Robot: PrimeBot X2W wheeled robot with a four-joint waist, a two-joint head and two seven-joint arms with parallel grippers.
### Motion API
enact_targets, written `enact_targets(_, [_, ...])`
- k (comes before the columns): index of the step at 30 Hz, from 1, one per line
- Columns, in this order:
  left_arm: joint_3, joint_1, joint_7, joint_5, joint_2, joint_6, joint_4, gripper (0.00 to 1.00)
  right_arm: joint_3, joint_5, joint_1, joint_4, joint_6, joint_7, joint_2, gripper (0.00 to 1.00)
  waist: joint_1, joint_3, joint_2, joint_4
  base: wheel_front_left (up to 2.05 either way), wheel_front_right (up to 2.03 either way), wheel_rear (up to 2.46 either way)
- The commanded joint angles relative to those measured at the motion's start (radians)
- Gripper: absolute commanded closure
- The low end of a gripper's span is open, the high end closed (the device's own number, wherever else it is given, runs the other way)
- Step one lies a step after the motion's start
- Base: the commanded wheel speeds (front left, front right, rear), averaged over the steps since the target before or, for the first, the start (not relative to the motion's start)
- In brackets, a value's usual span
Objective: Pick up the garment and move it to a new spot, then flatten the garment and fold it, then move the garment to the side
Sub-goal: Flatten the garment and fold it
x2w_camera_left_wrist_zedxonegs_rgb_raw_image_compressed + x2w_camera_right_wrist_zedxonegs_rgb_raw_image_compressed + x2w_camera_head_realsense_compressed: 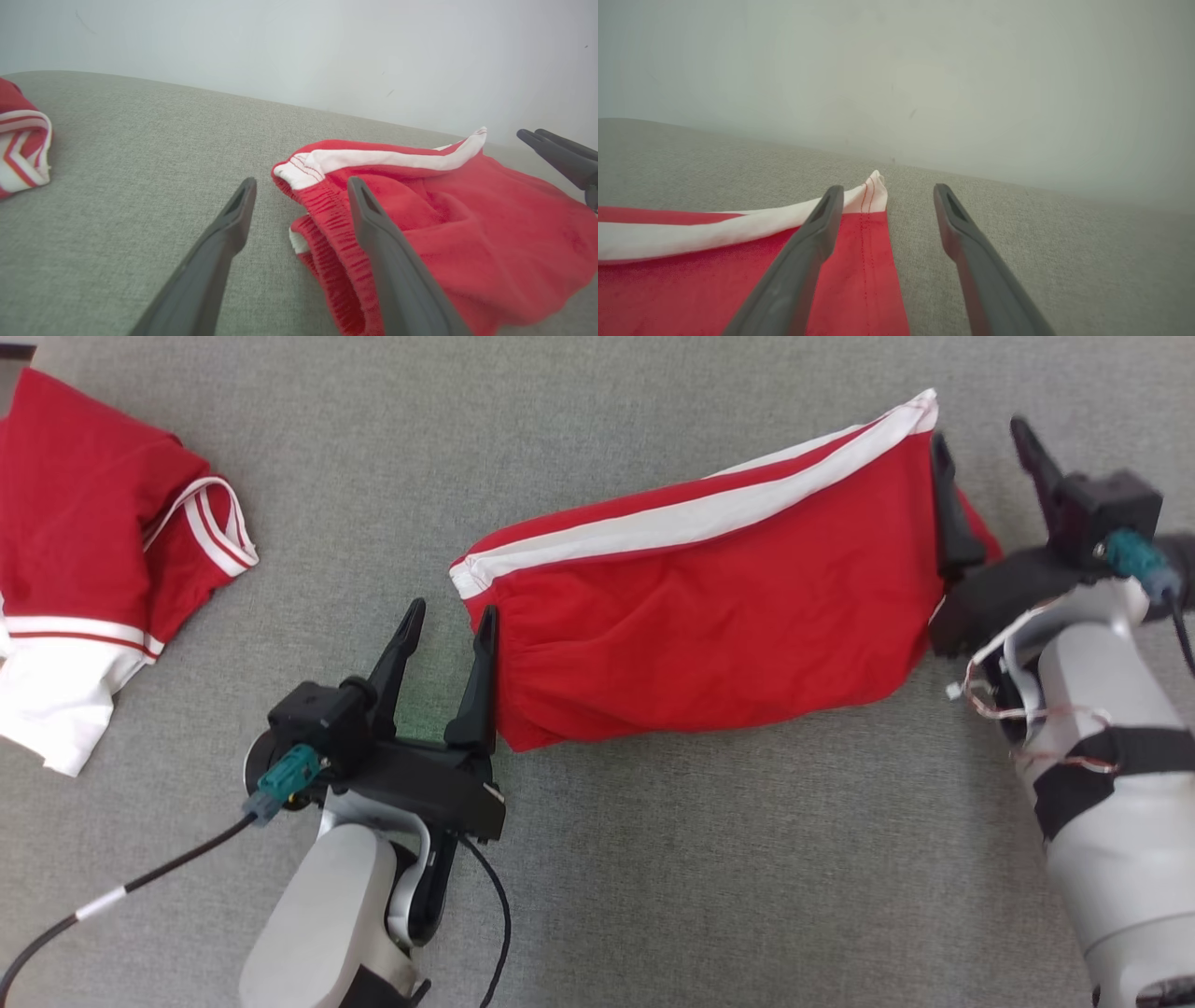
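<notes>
Left gripper (453,609), nearest, has its jaws spread wide and holds nothing, with one finger above the elastic waistband end of the garment (709,607). The garment, red shorts with a white side stripe, lies stretched out on the grey cloth surface (653,859) between the two grippers. Right gripper (978,432), at the hem end, is likewise wide and empty, one finger over the red fabric; a second red-and-white garment (84,541) lies well apart at far left.

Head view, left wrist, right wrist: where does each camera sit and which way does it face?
Head: above, looking down at shorts on grey cloth; both forearms, left pincer, right pincer.
Left wrist: low, along its fingers toward waistband and wall.
Right wrist: low, along its fingers over the hem.
All share the shorts.
</notes>
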Motion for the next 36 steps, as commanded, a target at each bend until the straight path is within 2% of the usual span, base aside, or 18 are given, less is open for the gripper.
enact_targets(1, [0.007, 0.025, -0.003, 0.009, -0.001, 0.005, -0.005, 0.00, 0.001, 0.027, 0.038, 0.002, -0.003, 0.000, 0.007, 0.00, 0.0001, -0.017, -0.0001, -0.012, 0.00, 0.00, 0.00])
enact_targets(8, [0.030, 0.081, -0.003, 0.043, -0.001, 0.003, -0.017, 0.00, 0.022, 0.093, 0.108, 0.059, -0.003, 0.000, 0.023, 0.00, 0.0001, -0.047, -0.0001, -0.035, 0.00, 0.00, 0.00])
enact_targets(17, [0.029, 0.106, -0.003, 0.070, -0.001, 0.001, -0.011, 0.00, 0.089, 0.155, 0.114, 0.233, -0.002, 0.042, 0.051, 0.00, 0.0001, -0.070, -0.0001, -0.037, 0.00, 0.00, 0.00])
enact_targets(18, [0.028, 0.110, -0.003, 0.071, -0.001, 0.000, -0.011, 0.00, 0.099, 0.160, 0.111, 0.246, -0.002, 0.049, 0.055, 0.05, 0.0001, -0.073, -0.0001, -0.035, 0.00, 0.00, 0.00])
enact_targets(20, [0.028, 0.119, -0.003, 0.074, 0.000, 0.001, -0.008, 0.00, 0.120, 0.171, 0.111, 0.272, -0.002, 0.065, 0.065, 0.85, 0.0001, -0.079, -0.0001, -0.035, 0.00, 0.00, 0.00])
enact_targets(21, [0.028, 0.123, -0.003, 0.075, 0.000, 0.000, -0.006, 0.00, 0.132, 0.177, 0.113, 0.279, -0.002, 0.067, 0.069, 1.00, 0.0001, -0.082, -0.0001, -0.035, 0.00, 0.00, 0.00])
enact_targets(27, [0.035, 0.137, -0.003, 0.085, -0.001, -0.001, 0.003, 0.00, 0.138, 0.225, 0.115, 0.301, -0.002, 0.040, 0.066, 1.00, 0.0001, -0.106, -0.0001, -0.040, 0.00, 0.00, 0.00])
enact_targets(36, [0.054, 0.219, -0.003, 0.120, 0.000, -0.008, 0.033, 0.00, 0.063, 0.304, 0.200, 0.263, -0.002, 0.000, 0.077, 1.00, 0.0001, -0.213, -0.0001, -0.089, 0.00, 0.00, 0.00])
